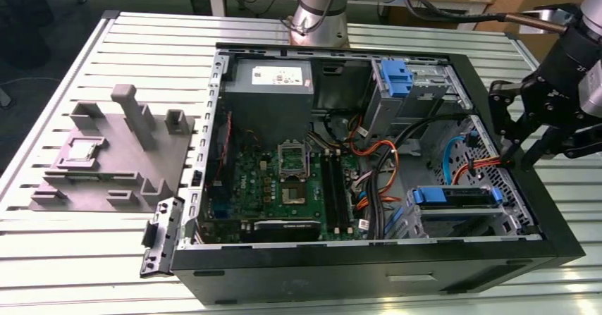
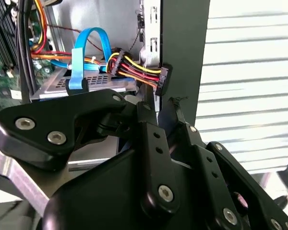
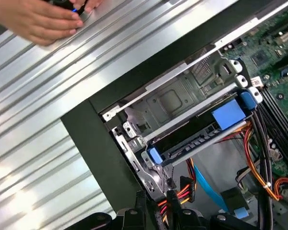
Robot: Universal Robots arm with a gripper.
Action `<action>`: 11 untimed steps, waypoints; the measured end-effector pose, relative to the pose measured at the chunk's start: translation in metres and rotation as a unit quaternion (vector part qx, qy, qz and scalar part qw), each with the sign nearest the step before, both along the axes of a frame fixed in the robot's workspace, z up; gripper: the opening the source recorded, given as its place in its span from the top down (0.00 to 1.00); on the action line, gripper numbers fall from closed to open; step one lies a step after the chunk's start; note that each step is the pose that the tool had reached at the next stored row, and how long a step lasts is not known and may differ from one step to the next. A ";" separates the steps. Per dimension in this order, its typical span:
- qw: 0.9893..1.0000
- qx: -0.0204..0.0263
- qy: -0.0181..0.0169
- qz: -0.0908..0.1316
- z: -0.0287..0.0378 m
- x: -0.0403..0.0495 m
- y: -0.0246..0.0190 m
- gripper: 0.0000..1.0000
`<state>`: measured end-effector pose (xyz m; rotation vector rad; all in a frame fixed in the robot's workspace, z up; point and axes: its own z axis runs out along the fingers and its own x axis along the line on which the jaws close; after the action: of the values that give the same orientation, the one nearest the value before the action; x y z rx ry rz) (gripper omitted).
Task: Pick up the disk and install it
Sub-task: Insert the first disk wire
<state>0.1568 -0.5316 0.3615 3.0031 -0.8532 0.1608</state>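
Observation:
My gripper (image 1: 519, 158) hangs at the open computer case's (image 1: 376, 266) wall on the exterior view's right, fingers drawn close together with nothing seen between them. Its tip (image 2: 161, 103) sits just short of a black power connector (image 2: 162, 79) on red, yellow and black wires. In the first wrist view the gripper (image 3: 156, 201) is below the drive bay. A blue-railed carrier (image 3: 228, 115) with a dark body sits in that bay (image 1: 456, 196); I cannot tell whether it holds the disk. A person's hand (image 3: 33, 19) rests on the table beside the case, over a small dark thing.
Inside the case are the grey power-supply box (image 1: 268, 82), a green motherboard (image 1: 282, 181), loose cables, a blue flat cable (image 2: 79, 62) and another blue bracket (image 1: 395, 75). A grey fixture block (image 1: 113, 153) stands on the slatted table at the exterior view's left.

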 end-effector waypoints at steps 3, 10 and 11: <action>1.000 0.000 0.000 0.019 -0.0012 0.0002 0.0000 0.69; 0.999 0.000 0.000 0.042 -0.0039 0.0021 0.0003 0.69; 0.999 0.000 0.000 0.044 -0.0041 0.0022 0.0007 0.69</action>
<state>0.1590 -0.5308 0.3574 3.0422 -0.7210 0.1620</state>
